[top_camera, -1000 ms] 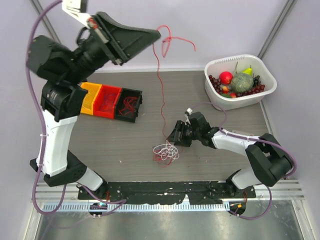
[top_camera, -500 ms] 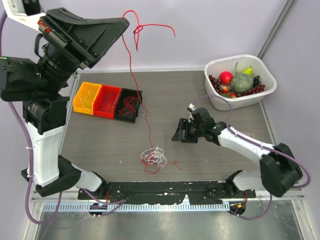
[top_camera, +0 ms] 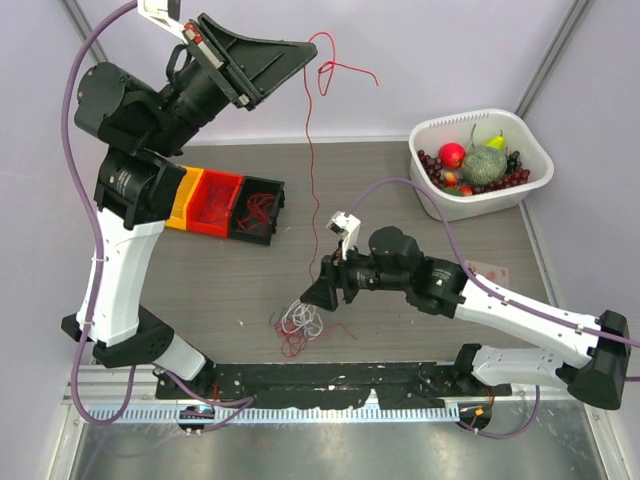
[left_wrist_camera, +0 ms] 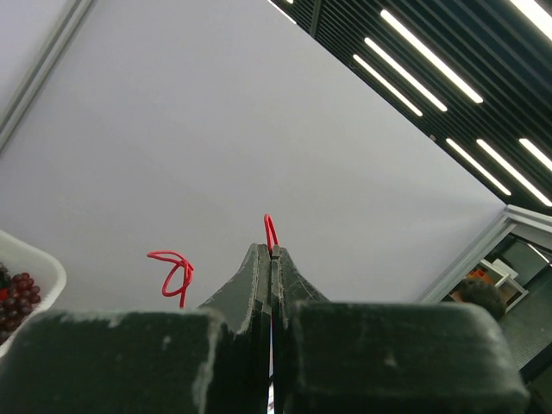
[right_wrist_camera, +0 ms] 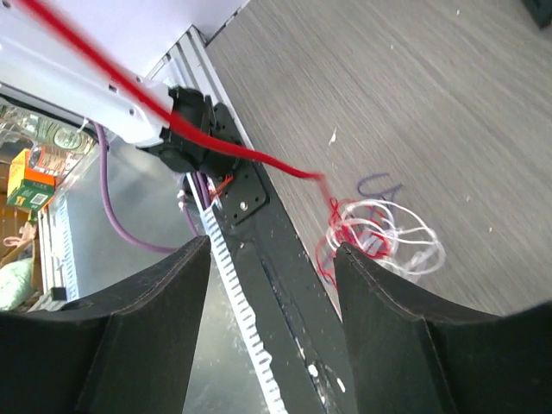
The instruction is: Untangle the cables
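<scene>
Where the surface (top_camera: 420,200) meets its near edge, left of the middle, the cables (top_camera: 305,322) lie in a small loose tangle of red and white loops with a few thin ends straggling out. The right wrist view shows the same tangle (right_wrist_camera: 379,241) flat on the grey wood grain, close to the black rail that runs along that edge. The right end effector (top_camera: 318,295) hangs just beside and above the tangle on its far-right side, its fingers spread wide with nothing between them; in its own camera (right_wrist_camera: 272,250) the two dark fingers frame the tangle without touching it.

One red strand (top_camera: 308,150) rises out of the tangle, passes the right end effector and runs taut towards the far edge and upwards.

At the far-left part of the surface stand three small bins (top_camera: 215,205) touching in a row, orange, red and black, the red and black ones with red wire inside. In the far-right corner sits a white basket (top_camera: 440,205) of fruit (top_camera: 485,165).

Highest and farthest, the left end effector (top_camera: 315,55) is pressed together, pinching the red strand (left_wrist_camera: 270,233), whose knotted free end curls off beside it.
</scene>
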